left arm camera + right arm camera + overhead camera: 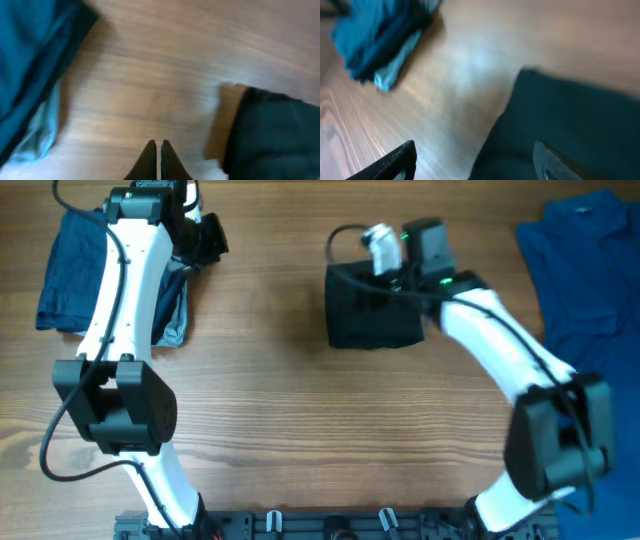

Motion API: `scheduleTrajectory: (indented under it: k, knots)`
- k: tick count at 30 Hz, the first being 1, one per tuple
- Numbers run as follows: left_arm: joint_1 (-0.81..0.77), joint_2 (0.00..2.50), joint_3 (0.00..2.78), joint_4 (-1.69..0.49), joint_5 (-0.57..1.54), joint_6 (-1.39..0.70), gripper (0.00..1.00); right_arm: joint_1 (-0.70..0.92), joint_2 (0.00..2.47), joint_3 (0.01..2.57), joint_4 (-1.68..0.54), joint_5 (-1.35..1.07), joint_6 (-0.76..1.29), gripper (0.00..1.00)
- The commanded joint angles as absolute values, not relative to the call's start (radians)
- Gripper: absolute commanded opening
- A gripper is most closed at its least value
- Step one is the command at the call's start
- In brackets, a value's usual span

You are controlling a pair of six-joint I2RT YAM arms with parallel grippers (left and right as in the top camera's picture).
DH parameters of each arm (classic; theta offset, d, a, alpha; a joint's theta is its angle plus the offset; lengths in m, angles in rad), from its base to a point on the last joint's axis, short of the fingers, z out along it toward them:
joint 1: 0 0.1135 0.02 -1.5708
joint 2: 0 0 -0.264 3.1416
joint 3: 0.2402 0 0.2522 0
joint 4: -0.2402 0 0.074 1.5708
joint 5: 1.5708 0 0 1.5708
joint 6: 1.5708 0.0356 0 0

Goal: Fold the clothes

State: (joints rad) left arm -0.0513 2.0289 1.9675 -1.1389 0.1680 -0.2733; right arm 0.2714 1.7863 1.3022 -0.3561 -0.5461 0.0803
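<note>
Leftmost, dark navy folded garments (70, 270) with a pale one (175, 325) lie on the wooden table (280, 430); the left gripper (159, 146) sits just beside them, its jaws pressed together on nothing. At centre the black T-shirt (372, 310) rests as a compact folded block (logo not visible), with the right gripper (474, 147) over one edge, jaws spread wide. A bright blue shirt (585, 270) occupies the far right.

Navy folded garments (70, 270) lie left on the wooden table (300, 420); bright blue shirt (590, 260) right.
</note>
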Motion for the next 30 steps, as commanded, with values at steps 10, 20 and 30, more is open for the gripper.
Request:
scheduleTrajectory:
  k: [10,20,30]
  knots:
    - [-0.381,2.217,1.967,-0.776,0.503,-0.270,0.04,0.025,1.802,1.166,-0.548,-0.638,-0.063,0.06]
    - [-0.416,2.525,1.967,-0.582,0.520,-0.270,0.04,0.026,2.031,1.029,-0.451,-0.626,-0.076,0.04]
    - [-0.383,2.208,2.087,-0.589,0.451,-0.270,0.04,0.018,1.652,1.207,-0.487,-0.687,-0.075,0.05]
